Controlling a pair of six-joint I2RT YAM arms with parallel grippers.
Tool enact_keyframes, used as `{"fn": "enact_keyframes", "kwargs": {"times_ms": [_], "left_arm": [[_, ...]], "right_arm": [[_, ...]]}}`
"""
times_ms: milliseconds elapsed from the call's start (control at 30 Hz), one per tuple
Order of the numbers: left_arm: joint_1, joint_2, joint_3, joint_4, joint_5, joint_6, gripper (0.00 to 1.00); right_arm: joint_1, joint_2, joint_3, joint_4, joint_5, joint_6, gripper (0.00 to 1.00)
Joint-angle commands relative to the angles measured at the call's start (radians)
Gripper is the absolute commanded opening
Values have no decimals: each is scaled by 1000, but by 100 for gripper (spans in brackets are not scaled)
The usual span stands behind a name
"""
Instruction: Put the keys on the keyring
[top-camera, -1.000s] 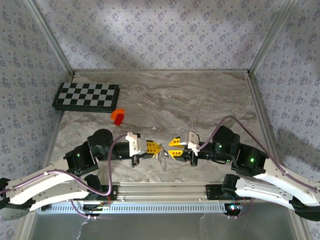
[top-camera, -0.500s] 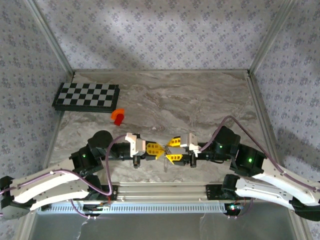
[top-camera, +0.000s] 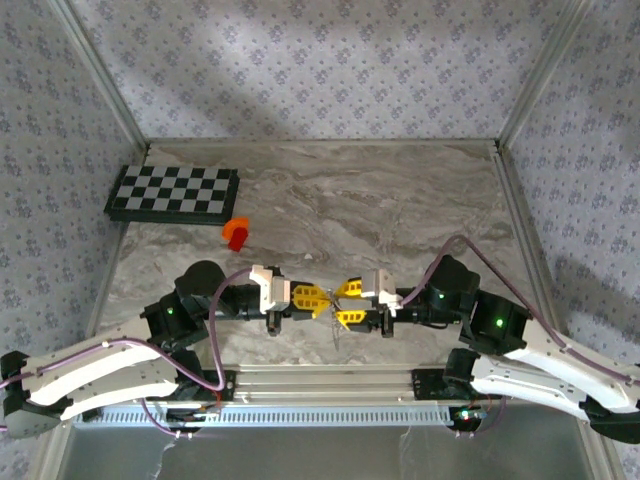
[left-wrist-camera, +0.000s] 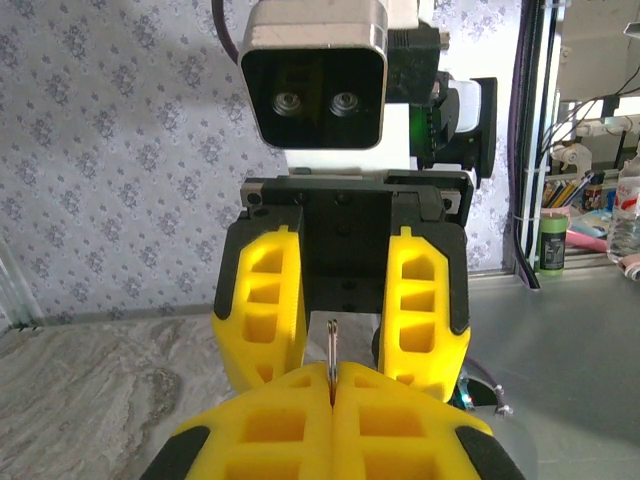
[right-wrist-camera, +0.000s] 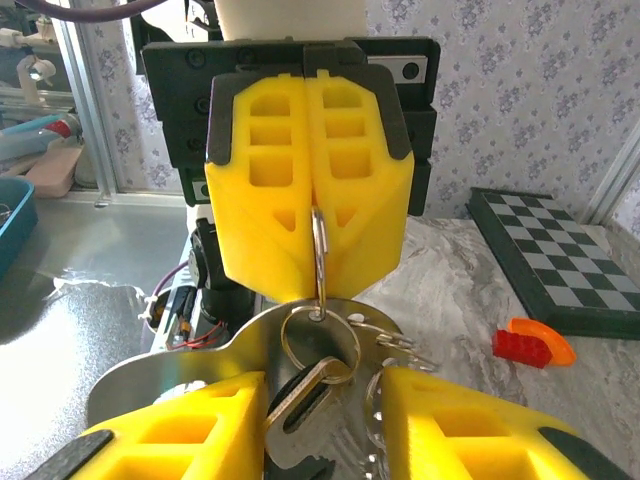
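Mid-threading, I judge: the left gripper (right-wrist-camera: 315, 215) clamps the thin silvery oval keyring (right-wrist-camera: 320, 262) edge-on, while the right gripper's (top-camera: 348, 302) fingers stand spread either side of the small black-headed silver key (right-wrist-camera: 300, 396), which likely needs pinching next.

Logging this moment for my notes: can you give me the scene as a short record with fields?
left gripper: shut on the keyring, held edge-on
right gripper: open, facing the left gripper, close to it
key: hangs below the keyring, in the right gripper's open gap
orange-red block: on the table near the checkerboard, away from both grippers
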Motion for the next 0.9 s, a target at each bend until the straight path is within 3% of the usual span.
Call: {"fn": "enact_keyframes", "kwargs": {"times_ms": [0,200,567,867], "left_arm": [[4,-9,17,70,26,-18,0],[3,-9,10,77,36,-25,0],[4,-11,-1,90,38,-30,0],[5,-21,-7,66,25,-20,0]], "right_arm": [[6,-21,-13,49,-23,20,31],[6,-35,-30,65,-33,28,21],[13,-15,-45,82,-45,33,23],[14,-35,-39,74,9,15,5]]}}
